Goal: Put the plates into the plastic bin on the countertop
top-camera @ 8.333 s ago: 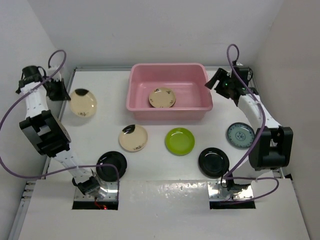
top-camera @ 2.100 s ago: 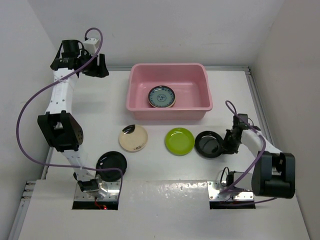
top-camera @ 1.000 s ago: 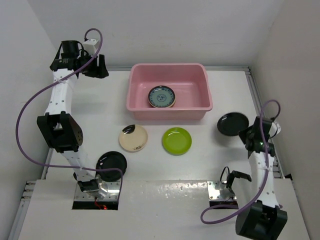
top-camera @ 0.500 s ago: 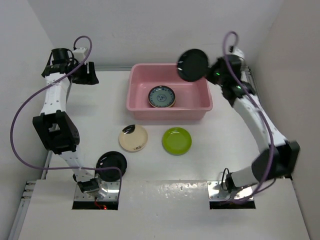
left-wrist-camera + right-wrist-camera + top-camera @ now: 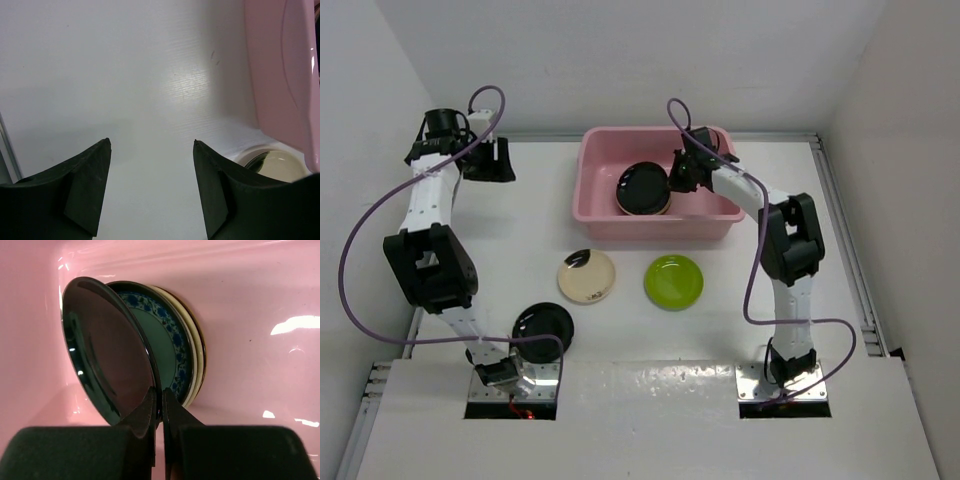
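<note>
Right gripper point(image 5: 160, 407) is clenched on the rim of a black plate point(image 5: 110, 350), thin pinch at the edge only. The plate is inside the pink bin point(image 5: 660, 228), left of the bin's centre, tilted steeply over the stack already there: a teal plate with a blue pattern point(image 5: 167, 347) on top, cream plates point(image 5: 195, 360) under it. From the wrist view I can't tell whether the black plate's lower edge touches the stack.

Risks as I see them:
- Letting go at this tilt: the plate flops onto the teal one, clatters, maybe chips, or skates off the stack toward the bin wall. Needs levelling and lowering first.
- Glossy surface plus a rim-only grip: it could rotate or slip in the fingers during the wrist turn.
- Lowering flat could trap the bottom finger between plate and stack, and dragging it out would shift the pile.
- The right arm reaches over the bin's far-right rim, so a careless retreat could nudge the bin.

Plate look: round, shallow, glossy black, mirror-like, with a thin raised lip.

Left gripper point(image 5: 151, 143) is spread and empty, hanging over the countertop point(image 5: 520, 215) near its far-left corner, just left of the bin.

Outside the bin: cream plate with a dark mark point(image 5: 586, 275) and lime green plate point(image 5: 674, 281) mid-countertop, another black plate point(image 5: 543, 326) at the near-left edge.
</note>
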Available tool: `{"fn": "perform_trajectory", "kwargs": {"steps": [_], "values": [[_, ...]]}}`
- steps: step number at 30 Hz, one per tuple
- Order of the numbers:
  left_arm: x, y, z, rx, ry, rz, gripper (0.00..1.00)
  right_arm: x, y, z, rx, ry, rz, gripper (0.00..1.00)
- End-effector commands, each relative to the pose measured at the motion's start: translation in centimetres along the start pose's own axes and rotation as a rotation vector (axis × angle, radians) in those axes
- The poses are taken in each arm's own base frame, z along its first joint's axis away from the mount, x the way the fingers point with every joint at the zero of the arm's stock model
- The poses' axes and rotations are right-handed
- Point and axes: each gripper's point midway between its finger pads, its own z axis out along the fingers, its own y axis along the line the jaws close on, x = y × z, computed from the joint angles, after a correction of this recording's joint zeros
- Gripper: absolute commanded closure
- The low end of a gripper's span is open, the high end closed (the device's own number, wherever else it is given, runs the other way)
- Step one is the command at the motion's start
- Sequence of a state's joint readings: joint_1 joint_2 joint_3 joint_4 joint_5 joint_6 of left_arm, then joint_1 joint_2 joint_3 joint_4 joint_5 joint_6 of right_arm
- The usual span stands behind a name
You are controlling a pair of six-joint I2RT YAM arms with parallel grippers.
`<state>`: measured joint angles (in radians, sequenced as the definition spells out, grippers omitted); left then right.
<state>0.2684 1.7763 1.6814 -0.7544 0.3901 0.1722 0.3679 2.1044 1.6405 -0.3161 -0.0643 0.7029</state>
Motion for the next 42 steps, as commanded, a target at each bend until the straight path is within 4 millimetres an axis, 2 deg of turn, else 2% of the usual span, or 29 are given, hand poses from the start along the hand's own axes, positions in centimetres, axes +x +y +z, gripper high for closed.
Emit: {"fn": "perform_trajectory", "kwargs": {"steps": [1, 2, 4, 5, 6, 8, 11, 12, 14, 15, 17, 18, 22, 24, 26, 29, 30, 32, 33, 34, 37, 39, 42], "values": [[-1.3, 0.3, -2.0, -0.023, -0.058, 0.020, 0.31, -4.6, 3.1, -1.6, -0.104, -0.111, -0.001, 1.00], [-1.0, 0.3, -1.8, -0.021, -0.050, 0.016, 0.31, -4.8, 3.0, -1.7, -0.104, -0.115, 0.006, 1.00], [-1.0, 0.3, -1.8, -0.021, -0.050, 0.016, 0.31, -3.7, 2.1, 0.2, -0.104, -0.068, 0.016, 0.99], [-1.0, 0.3, -1.8, -0.021, -0.050, 0.016, 0.31, -3.7, 2.2, 0.2, -0.113, -0.060, 0.017, 0.93], [-1.0, 0.3, -1.8, -0.021, -0.050, 0.016, 0.31, -3.0, 1.9, 0.9, -0.115, -0.030, 0.021, 0.87], [-0.7, 0.4, -1.6, -0.019, -0.042, 0.035, 0.31, -2.3, 1.8, 1.4, -0.104, 0.002, -0.003, 0.69], [0.5, -0.7, -1.9, 0.048, -0.009, 0.100, 0.31, -1.7, 1.6, 1.8, -0.092, 0.024, -0.028, 0.61], [2.6, -1.8, -2.1, 0.123, 0.046, 0.188, 0.31, -1.7, 1.6, 1.7, -0.093, 0.024, -0.047, 0.57], [5.6, -2.6, -2.5, 0.192, 0.123, 0.300, 0.31, -1.9, 1.6, 1.5, -0.087, 0.022, -0.056, 0.51], [9.3, -3.2, -2.8, 0.269, 0.218, 0.396, 0.31, -2.2, 1.6, 1.2, -0.087, 0.014, -0.074, 0.50], [12.8, -3.8, -3.9, 0.335, 0.317, 0.485, 0.31, -3.0, 1.9, 0.1, -0.084, -0.013, -0.100, 0.47], [16.1, -4.1, -4.4, 0.392, 0.405, 0.537, 0.31, -3.1, 1.7, 0.0, -0.079, -0.018, -0.112, 0.45], [20.7, -4.9, -5.1, 0.439, 0.488, 0.543, 0.31, -4.2, 1.4, -1.1, -0.054, -0.068, -0.128, 0.40], [21.9, -6.0, -5.2, 0.482, 0.492, 0.543, 0.31, -4.7, 1.7, -1.8, -0.058, -0.085, -0.128, 0.35], [23.8, -7.4, -5.4, 0.544, 0.521, 0.556, 0.31, -4.9, 2.0, -2.6, -0.062, -0.094, -0.138, 0.35], [26.1, -8.3, -5.5, 0.582, 0.555, 0.579, 0.31, -4.8, 2.4, -3.8, -0.057, -0.106, -0.180, 0.35], [26.6, -8.7, -5.3, 0.591, 0.559, 0.589, 0.31, -5.0, 2.8, -5.0, -0.064, -0.122, -0.202, 0.35], [27.9, -9.6, -5.4, 0.621, 0.582, 0.600, 0.31, -4.5, 2.1, -5.3, -0.046, -0.125, -0.201, 0.34], [28.3, -9.9, -5.2, 0.628, 0.584, 0.611, 0.31, -5.6, 3.0, -6.8, -0.070, -0.176, -0.201, 0.34], [28.5, -10.0, -5.1, 0.617, 0.586, 0.619, 0.31, -4.6, 1.6, -6.5, -0.048, -0.156, -0.186, 0.34], [30.5, -10.2, -4.1, 0.577, 0.620, 0.633, 0.31, -4.6, 0.6, -8.0, -0.042, -0.193, -0.148, 0.34], [31.7, -9.1, -2.8, 0.480, 0.641, 0.625, 0.32, -5.0, 0.1, -9.3, -0.035, -0.229, -0.127, 0.34], [33.3, -9.7, -2.5, 0.480, 0.660, 0.633, 0.34, -4.7, -0.7, -10.2, -0.019, -0.241, -0.126, 0.34]]}}
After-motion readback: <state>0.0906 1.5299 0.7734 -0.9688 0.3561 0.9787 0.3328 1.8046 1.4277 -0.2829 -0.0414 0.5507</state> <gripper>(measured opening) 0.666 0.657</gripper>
